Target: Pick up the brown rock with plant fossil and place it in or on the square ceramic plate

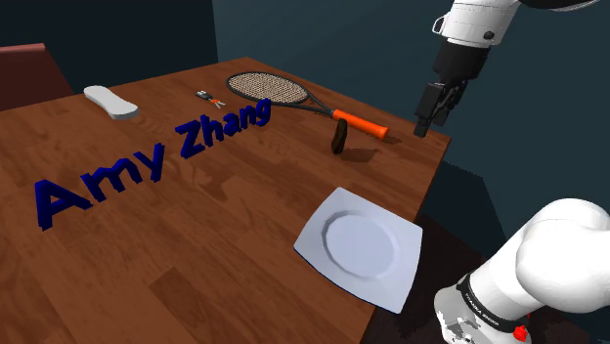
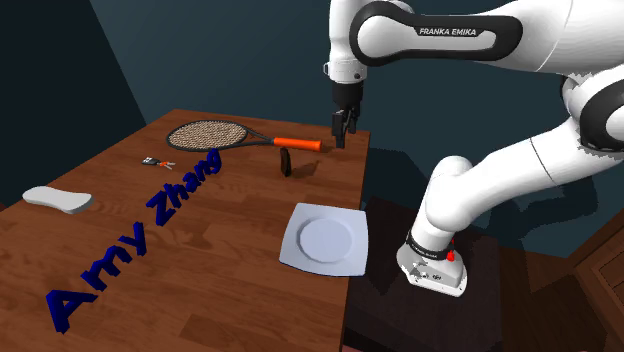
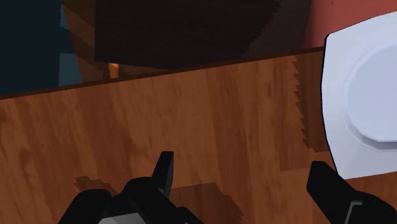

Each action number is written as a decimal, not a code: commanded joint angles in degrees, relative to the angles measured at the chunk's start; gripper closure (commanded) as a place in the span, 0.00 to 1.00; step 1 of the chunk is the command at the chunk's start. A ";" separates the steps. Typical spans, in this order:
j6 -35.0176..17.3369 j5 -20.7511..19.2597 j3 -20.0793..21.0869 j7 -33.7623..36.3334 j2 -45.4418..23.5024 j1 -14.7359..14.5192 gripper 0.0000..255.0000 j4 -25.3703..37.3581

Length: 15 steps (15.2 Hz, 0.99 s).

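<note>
The all-black gripper (image 1: 424, 125) hangs above a corner of the brown wooden table (image 1: 196, 244), fingers spread wide with nothing between them. The small dark brown rock (image 1: 339, 135) stands on edge just beside the orange handle of the racket (image 1: 269, 88), close to the gripper. It is well apart from the white square plate (image 1: 360, 246), which lies by the table edge toward the stand.

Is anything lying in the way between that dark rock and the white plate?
Nothing visible: the dark brown rock stands by the racket's orange handle, with bare wooden table between it and the square white plate.

Three downward views, plate (image 1: 360, 246) in common
</note>
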<state>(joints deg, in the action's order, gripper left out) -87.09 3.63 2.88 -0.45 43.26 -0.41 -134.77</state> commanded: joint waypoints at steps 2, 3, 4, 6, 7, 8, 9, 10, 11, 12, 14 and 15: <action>-1.66 0.46 0.54 1.13 -1.76 0.17 0.00 0.46; -3.29 0.88 1.07 2.25 -3.55 0.35 0.00 0.99; -4.87 1.26 1.59 3.35 -5.38 0.55 0.00 1.61; -7.91 1.87 2.56 5.55 -9.12 0.93 0.00 3.06; -9.36 2.10 3.02 6.64 -11.03 1.13 0.00 3.91; -10.75 2.29 3.47 7.73 -12.96 1.34 0.00 4.82; -12.09 2.44 3.89 8.82 -14.91 1.54 0.00 5.81; -13.37 2.52 4.28 9.91 -16.87 1.73 0.00 6.88; -14.59 2.57 4.66 11.00 -18.85 1.92 0.00 8.01; -15.76 2.56 5.00 12.09 -20.83 2.10 0.00 9.22; -17.90 2.43 5.66 14.27 -24.84 2.49 0.00 11.83; -18.87 2.30 5.94 15.37 -26.85 2.67 0.00 13.25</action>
<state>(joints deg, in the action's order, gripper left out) -104.78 6.02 8.56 13.81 18.43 2.04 -122.79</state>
